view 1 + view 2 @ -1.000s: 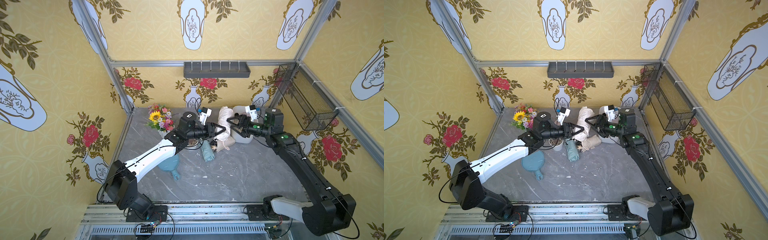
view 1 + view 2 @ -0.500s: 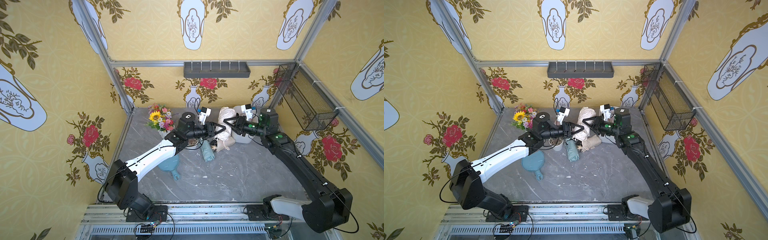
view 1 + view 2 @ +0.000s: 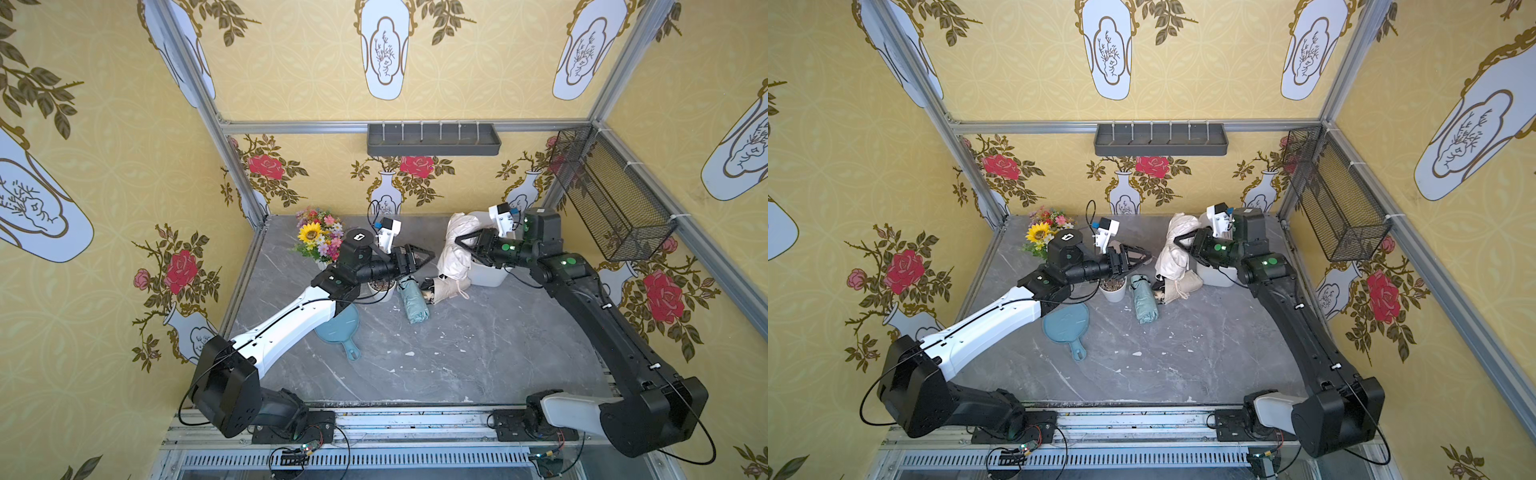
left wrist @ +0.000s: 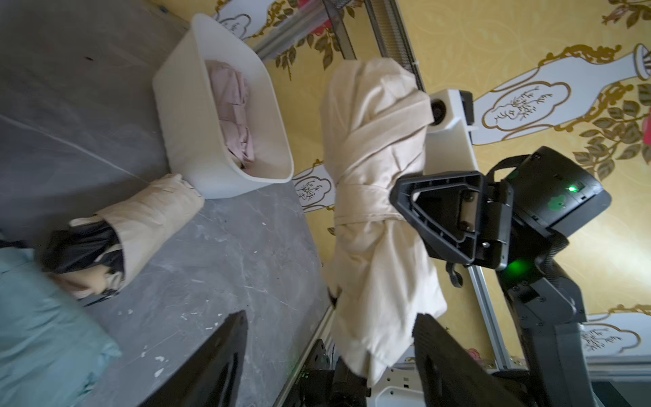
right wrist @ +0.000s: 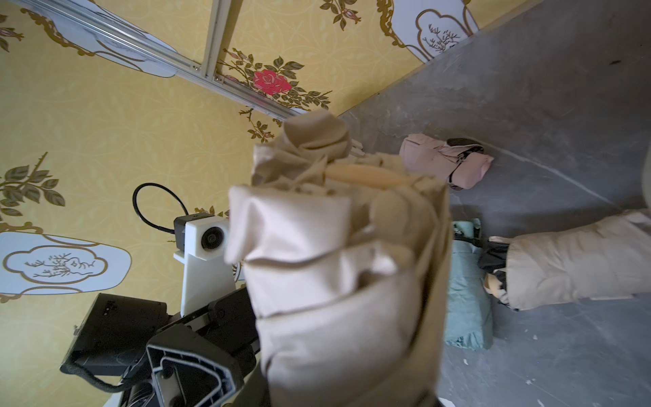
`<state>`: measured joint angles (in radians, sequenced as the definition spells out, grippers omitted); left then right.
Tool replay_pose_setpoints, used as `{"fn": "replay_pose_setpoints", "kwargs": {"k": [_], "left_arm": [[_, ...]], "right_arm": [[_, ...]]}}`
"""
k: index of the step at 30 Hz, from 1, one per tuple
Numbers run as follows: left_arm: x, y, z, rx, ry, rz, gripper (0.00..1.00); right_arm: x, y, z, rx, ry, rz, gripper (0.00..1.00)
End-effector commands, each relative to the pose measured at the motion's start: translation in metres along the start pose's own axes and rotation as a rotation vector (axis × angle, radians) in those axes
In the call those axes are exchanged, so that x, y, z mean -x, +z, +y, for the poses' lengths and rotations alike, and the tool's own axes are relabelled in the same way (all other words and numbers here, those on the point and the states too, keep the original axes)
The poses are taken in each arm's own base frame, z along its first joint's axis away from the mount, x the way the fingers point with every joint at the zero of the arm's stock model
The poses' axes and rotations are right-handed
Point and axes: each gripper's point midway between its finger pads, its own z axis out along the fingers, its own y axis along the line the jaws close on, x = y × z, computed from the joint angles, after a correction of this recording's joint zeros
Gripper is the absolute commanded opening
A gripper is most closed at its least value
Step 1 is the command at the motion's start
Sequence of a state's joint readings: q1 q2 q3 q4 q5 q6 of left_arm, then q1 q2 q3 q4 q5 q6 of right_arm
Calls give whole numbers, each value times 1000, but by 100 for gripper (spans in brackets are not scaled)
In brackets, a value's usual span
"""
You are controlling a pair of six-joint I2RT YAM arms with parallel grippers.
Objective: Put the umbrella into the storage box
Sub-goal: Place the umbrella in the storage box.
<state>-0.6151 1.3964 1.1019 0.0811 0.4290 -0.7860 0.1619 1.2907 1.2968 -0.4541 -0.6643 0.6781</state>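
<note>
A cream folded umbrella (image 3: 457, 245) (image 3: 1173, 249) hangs about level in the air, front to back, just left of the white storage box (image 3: 488, 276) (image 4: 183, 116). My right gripper (image 3: 461, 243) (image 3: 1179, 243) is shut on the umbrella's strapped middle (image 4: 377, 176). The umbrella fills the right wrist view (image 5: 334, 282) and hides that gripper's own fingers. My left gripper (image 3: 428, 257) (image 4: 329, 313) stands open just left of the umbrella, which is clear of the spread fingers. A pink folded umbrella (image 4: 234, 112) lies inside the box.
On the table left of the box lie a beige umbrella (image 3: 451, 289) and a teal one (image 3: 413, 301). Further left are a small white pot (image 3: 380, 289), a bouquet (image 3: 318, 239) and a blue hand mirror (image 3: 338, 328). A wire basket (image 3: 611, 199) hangs on the right wall.
The right gripper came in from the right and shut on the cream umbrella. The left gripper let go of it, opened wide and drew back a little to the left.
</note>
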Motion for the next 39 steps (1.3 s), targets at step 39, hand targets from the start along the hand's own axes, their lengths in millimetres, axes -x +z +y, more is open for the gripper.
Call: {"fn": "replay_pose_setpoints", "kwargs": {"k": [39], "left_arm": [[-11,-70,124,659,83,-109,80]], "right_arm": [[112,81,-224,-645,-169,218,29]]}}
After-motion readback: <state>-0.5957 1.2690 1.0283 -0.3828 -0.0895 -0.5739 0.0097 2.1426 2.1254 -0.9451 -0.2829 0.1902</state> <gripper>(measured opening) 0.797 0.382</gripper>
